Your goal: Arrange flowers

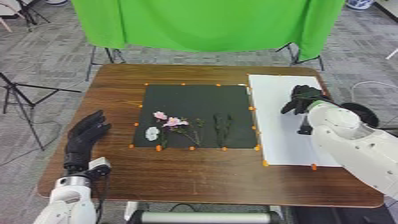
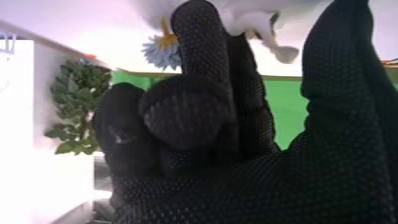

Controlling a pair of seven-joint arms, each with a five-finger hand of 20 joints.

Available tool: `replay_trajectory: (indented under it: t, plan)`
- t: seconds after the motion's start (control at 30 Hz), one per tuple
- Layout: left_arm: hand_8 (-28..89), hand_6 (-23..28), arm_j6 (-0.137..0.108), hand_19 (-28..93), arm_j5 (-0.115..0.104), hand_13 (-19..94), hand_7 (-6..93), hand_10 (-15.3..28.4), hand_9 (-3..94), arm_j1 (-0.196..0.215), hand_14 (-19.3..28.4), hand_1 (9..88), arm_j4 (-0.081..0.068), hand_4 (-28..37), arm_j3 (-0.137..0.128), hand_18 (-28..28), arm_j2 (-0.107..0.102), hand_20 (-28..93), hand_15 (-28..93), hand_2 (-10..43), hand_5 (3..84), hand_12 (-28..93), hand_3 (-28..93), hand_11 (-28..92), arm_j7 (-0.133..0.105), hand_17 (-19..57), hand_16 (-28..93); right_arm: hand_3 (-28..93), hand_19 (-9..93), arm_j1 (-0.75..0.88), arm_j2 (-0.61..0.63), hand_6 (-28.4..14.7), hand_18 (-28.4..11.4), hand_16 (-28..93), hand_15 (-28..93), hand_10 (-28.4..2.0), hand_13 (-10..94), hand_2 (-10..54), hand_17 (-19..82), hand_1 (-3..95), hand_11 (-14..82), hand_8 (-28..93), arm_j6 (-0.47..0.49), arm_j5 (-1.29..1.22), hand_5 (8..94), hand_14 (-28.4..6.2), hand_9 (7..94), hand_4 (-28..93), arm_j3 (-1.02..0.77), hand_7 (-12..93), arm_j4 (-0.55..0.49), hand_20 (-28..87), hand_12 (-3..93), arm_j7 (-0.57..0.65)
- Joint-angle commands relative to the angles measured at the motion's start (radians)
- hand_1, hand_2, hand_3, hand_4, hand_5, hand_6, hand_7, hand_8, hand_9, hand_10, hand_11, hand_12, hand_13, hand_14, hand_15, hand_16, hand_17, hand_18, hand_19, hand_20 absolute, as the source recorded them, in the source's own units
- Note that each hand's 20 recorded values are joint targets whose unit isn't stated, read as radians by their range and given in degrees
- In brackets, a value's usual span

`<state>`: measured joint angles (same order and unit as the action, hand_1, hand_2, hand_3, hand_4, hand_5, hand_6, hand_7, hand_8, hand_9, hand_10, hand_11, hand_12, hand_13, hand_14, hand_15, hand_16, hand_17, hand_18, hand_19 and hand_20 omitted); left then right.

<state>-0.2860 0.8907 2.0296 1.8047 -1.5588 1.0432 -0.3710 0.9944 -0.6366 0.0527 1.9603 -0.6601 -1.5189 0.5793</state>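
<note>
My left hand [image 1: 87, 134] rests palm-inward in the air at the table's left side, its fingers partly curled, apart from the flowers. On the white sheet's [image 1: 282, 142] upper part is my right hand [image 1: 300, 100], with some dark green leaves [image 1: 313, 93] against it. In the right wrist view my right hand [image 2: 200, 185] is close up; a pale blue flower [image 2: 163, 51] and leafy greenery [image 2: 75, 105] stand beside it. Whether it holds them I cannot tell. Pink flowers [image 1: 176, 122], a white flower [image 1: 152, 133] and green stems [image 1: 223, 127] lie on the black mat [image 1: 191, 97].
Orange markers line the mat and sheet edges on the brown table [image 1: 200, 172]. A green cloth [image 1: 209, 25] hangs behind the table, with stands [image 1: 298, 54] below it. A tripod [image 1: 18, 95] stands on the floor at the left.
</note>
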Motion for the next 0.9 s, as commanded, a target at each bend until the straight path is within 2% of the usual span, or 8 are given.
replay_trajectory:
  t: [0.03,0.47,0.53,0.57,0.6,0.63,0.67,0.9]
  plan:
    - [-10,0.1,-0.004,19,-0.009,38,20.4,11.4,38.3,0.0,16.1,36.0,-0.008,-14.6,0.01,13.5,0.012,22,29,-7.4,43.6,12,71,21,0.007,9.7,-1,60,93,0.035,-0.004,1.8,-14.9,30,61,-10.9,91,-9.5,63,52.1,25.2,5,-0.127,-0.007,71.2,-3.5,84.9,-19,0.03,19,0.012,55,29.2,-0.029]
    - [-9,0.6,-0.021,19,-0.007,38,19.6,11.4,38.5,0.032,16.3,34.6,0.018,-15.4,-0.014,13.6,0.009,21,29,-6.3,43.8,12,71,21,0.006,9.4,-1,61,93,-0.154,0.023,0.0,-14.2,32,60,-9.9,93,-7.3,66,58.1,25.1,8,-0.245,0.004,79.3,-2.5,88.9,-22,0.073,20,-0.145,57,30.5,-0.111]
    - [-9,0.6,-0.018,19,-0.003,38,19.6,11.4,38.5,0.03,16.3,34.5,0.017,-15.5,-0.018,13.6,0.012,21,29,-6.2,43.9,12,71,21,0.011,9.4,-1,61,93,-0.219,0.013,0.1,-14.3,32,60,-10.0,93,-7.4,66,58.1,24.8,8,-0.257,0.012,79.4,-2.4,88.9,-22,0.115,19,-0.177,57,31.1,-0.136]
    - [-9,0.5,0.043,19,-0.009,38,19.6,11.4,38.5,0.006,16.3,34.5,-0.029,-15.6,-0.028,13.6,0.021,21,29,-6.1,43.8,12,71,21,0.011,9.4,-1,61,93,-0.258,0.002,0.1,-14.2,32,61,-10.1,93,-7.4,66,58.0,24.8,8,-0.26,0.01,79.4,-2.3,88.9,-22,0.147,19,-0.188,57,31.3,-0.151]
    - [-9,0.5,0.049,19,-0.007,38,19.7,11.4,38.5,0.004,16.3,34.5,-0.036,-15.6,-0.032,13.6,0.024,21,29,-6.1,43.8,12,72,21,0.011,9.4,-1,61,93,-0.297,-0.01,0.2,-13.9,32,61,-10.2,93,-7.4,66,58.0,24.7,8,-0.259,0.003,79.4,-2.3,88.8,-22,0.185,19,-0.199,57,31.5,-0.168]
    - [-9,0.5,0.042,19,-0.014,38,19.7,11.4,38.5,0.008,16.3,34.4,-0.032,-15.6,-0.021,13.6,0.018,21,29,-6.1,43.8,12,72,21,0.001,9.4,-1,61,93,-0.331,-0.026,0.3,-13.8,32,61,-10.2,93,-7.4,66,57.9,24.7,8,-0.245,-0.001,79.4,-2.1,88.8,-22,0.217,19,-0.207,57,31.6,-0.19]
    - [-9,0.5,-0.002,19,-0.02,38,19.7,11.4,38.5,-0.001,16.3,34.3,-0.01,-15.6,0.012,13.6,0.003,21,29,-6.1,43.8,12,72,21,0.001,9.4,-1,62,93,-0.363,-0.044,0.3,-13.6,32,61,-10.2,93,-7.5,66,57.8,24.7,8,-0.238,0.001,79.3,-2.0,88.5,-22,0.255,20,-0.214,57,32.2,-0.204]
    - [-9,0.4,0.012,18,-0.007,37,19.8,11.4,38.5,-0.016,16.4,34.1,-0.014,-15.7,0.02,13.7,0.009,21,29,-5.8,43.8,12,72,21,0.015,9.1,-1,61,93,-0.427,-0.186,1.4,-13.2,33,62,-10.1,91,-6.6,65,57.1,20.4,7,-0.17,0.008,78.3,-1.6,84.5,-22,0.426,20,-0.176,59,37.0,-0.272]
